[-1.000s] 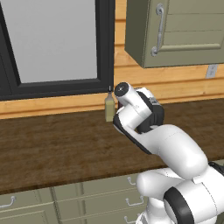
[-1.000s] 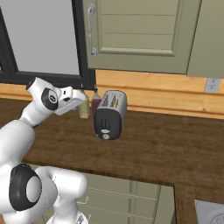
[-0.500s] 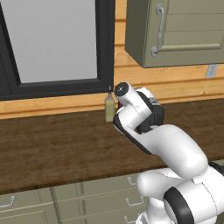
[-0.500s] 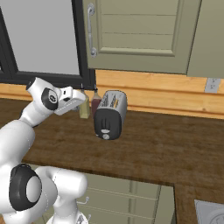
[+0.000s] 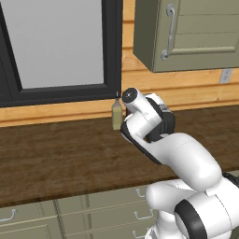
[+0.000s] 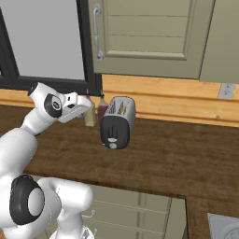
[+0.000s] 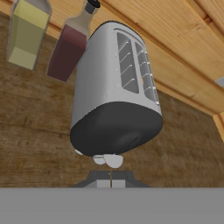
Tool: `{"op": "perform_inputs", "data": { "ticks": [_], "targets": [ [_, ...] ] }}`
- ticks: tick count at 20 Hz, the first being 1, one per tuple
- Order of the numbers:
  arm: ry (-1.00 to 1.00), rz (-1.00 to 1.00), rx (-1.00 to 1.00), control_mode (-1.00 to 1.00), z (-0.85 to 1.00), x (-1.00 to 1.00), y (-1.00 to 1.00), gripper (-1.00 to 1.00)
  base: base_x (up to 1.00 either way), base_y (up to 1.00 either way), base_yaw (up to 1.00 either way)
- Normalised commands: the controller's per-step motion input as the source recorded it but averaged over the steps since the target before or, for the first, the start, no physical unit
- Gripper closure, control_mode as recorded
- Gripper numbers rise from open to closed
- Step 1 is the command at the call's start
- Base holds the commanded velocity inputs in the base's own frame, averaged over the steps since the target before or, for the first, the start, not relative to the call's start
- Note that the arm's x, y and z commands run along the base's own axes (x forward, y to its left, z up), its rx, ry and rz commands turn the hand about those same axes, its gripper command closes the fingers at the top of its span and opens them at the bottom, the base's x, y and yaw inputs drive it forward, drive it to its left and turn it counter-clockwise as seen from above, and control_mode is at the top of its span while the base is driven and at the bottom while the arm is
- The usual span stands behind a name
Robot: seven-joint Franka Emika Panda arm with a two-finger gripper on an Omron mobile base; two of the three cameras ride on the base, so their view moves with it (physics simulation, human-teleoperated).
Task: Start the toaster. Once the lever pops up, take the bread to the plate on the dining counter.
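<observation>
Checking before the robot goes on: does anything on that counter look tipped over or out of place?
No. The toaster is standing upright on the counter, beside two upright bottles.

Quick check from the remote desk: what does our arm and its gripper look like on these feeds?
The arm is built of glossy white rounded shells with black bands at the joints, and a round dark cap with a pale ring on the joint nearest the hand. No loose cables or markings show. The gripper ends in two small dark fingers with paler pads.

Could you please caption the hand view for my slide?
Shut gripper faces the silver toaster; two bottles stand behind.
</observation>
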Motion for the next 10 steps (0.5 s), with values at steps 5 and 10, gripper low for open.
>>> {"op": "perform_inputs", "data": {
  "ticks": [5,10],
  "targets": [
    [0.0,0.0,0.0,-1.0,0.0,0.0,0.0,1.0,0.0,0.0,0.0],
    [0.0,0.0,0.0,-1.0,0.0,0.0,0.0,1.0,0.0,0.0,0.0]
  ]
}}
